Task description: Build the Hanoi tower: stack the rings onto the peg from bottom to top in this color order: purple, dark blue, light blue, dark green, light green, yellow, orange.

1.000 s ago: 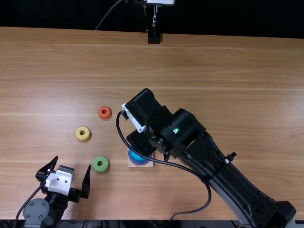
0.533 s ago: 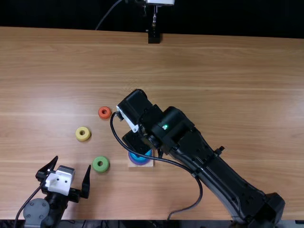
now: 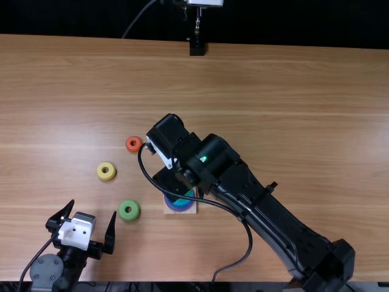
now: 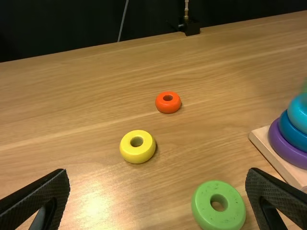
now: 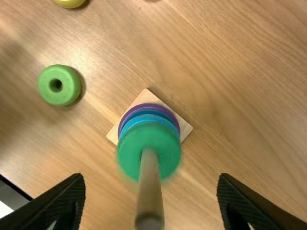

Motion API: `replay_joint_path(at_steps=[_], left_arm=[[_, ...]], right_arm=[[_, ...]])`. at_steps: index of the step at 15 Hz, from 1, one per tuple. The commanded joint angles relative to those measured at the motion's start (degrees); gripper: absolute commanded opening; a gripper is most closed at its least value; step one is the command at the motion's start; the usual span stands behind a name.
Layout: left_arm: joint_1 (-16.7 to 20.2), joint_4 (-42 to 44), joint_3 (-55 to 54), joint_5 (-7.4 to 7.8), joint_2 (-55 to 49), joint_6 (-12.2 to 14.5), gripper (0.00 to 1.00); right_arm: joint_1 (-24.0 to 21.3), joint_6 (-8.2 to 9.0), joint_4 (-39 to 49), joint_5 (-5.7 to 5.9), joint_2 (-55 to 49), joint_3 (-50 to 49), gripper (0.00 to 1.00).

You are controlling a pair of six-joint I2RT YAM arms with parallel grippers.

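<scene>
Now the dark green ring (image 5: 129,155) newly appears around the peg (image 5: 151,196), above light blue. The right gripper (image 5: 151,179) is released; the left gripper (image 4: 157,172) is spread too. Probably next: the light green ring (image 3: 123,214), top view's nine o'clock from the peg.

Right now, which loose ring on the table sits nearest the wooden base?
Light green ring. Yellow ring and orange ring both lie farther from the base. Not the darker green ring, which is around the peg.
</scene>
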Motion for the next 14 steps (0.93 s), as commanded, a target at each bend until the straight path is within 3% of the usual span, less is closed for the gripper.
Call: replay_joint_path(at_steps=[1,7,10,14], left_arm=[[0.4,-4.4,-6.0,0.57,-0.7,0.8,1.0],[0.4,-4.4,-6.0,0.57,-0.7,0.8,1.0],[0.4,-4.4,-6.0,0.57,-0.7,0.8,1.0],[0.4,-4.4,-6.0,0.57,-0.7,0.8,1.0]], right_arm=[[0.9,0.6,0.4,0.58,1.0,1.9,1.0],[-1.2,0.39,5.7,0.69,0.8,5.5,1.0],[-10.0,0.18,9.2,0.58,-2.4,3.9,1.0],[-24.1,-0.35,17.8,0.37,-16.2,-13.3,1.0]])
